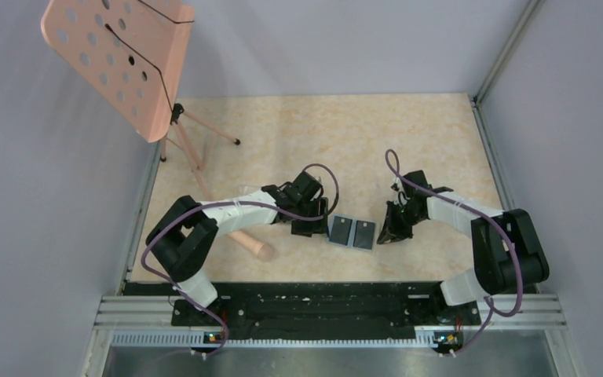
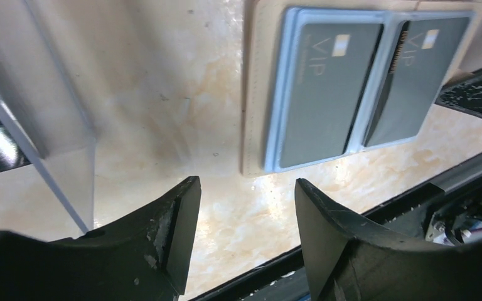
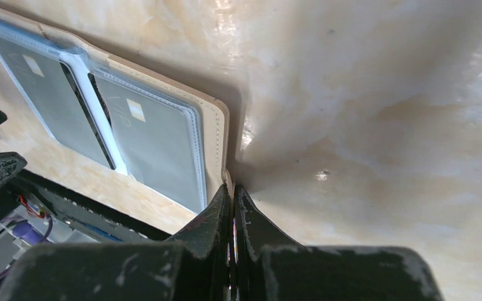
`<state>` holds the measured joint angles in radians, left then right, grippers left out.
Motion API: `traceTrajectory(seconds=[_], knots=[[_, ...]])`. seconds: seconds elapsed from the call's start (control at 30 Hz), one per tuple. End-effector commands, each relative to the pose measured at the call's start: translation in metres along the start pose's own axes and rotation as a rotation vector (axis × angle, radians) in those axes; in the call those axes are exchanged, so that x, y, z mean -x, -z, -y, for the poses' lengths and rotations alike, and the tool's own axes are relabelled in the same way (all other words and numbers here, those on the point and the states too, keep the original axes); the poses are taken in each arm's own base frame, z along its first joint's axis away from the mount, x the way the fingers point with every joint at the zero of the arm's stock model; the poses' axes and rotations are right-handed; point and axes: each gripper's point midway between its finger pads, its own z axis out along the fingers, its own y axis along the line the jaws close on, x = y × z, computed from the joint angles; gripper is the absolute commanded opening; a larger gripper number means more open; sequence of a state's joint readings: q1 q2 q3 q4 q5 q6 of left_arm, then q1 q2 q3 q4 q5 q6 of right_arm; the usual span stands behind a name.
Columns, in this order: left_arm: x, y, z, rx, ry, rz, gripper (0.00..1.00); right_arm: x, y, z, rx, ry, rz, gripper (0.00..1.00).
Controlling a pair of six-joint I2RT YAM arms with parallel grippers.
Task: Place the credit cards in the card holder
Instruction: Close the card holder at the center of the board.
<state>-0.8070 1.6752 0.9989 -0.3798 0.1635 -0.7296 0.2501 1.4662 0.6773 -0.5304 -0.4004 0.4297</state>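
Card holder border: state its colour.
Tan. The card holder border shows best in the right wrist view.

I see the card holder tan at its rim and pale blue-grey inside. The credit cards are dark grey with faint VIP lettering and a pale chip. The table is cream, marbled orange. In the upper left of the overhead view stands a salmon-pink perforated stand. The left gripper and right gripper are scuffed black.

Two credit cards sit in one card holder. Beside the holder is one clear box, and beyond it one pink perforated stand.
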Motion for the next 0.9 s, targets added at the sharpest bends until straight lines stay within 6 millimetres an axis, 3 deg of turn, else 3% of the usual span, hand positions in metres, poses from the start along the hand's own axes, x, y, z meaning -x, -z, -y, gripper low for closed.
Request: traceTrajectory(seconds=[0.0, 0.27, 0.5, 0.6, 0.87], knots=[[0.017, 0.005, 0.004, 0.045, -0.038, 0.056, 0.63, 0.017, 0.007, 0.015, -0.084, -0.008, 0.07, 0.0], [0.037, -0.009, 0.023, 0.054, -0.071, 0.071, 0.63, 0.013, 0.004, 0.013, -0.063, -0.005, 0.044, 0.0], [0.045, -0.026, 0.002, 0.195, -0.056, 0.06, 0.64, 0.01, 0.002, 0.012, -0.045, -0.002, 0.032, 0.0], [0.042, -0.035, 0.005, 0.175, -0.064, 0.036, 0.64, 0.01, 0.002, 0.011, -0.039, -0.004, 0.03, 0.0], [0.021, -0.048, 0.056, -0.136, -0.065, -0.081, 0.59, 0.009, 0.0, 0.006, -0.009, 0.008, 0.018, 0.0]])
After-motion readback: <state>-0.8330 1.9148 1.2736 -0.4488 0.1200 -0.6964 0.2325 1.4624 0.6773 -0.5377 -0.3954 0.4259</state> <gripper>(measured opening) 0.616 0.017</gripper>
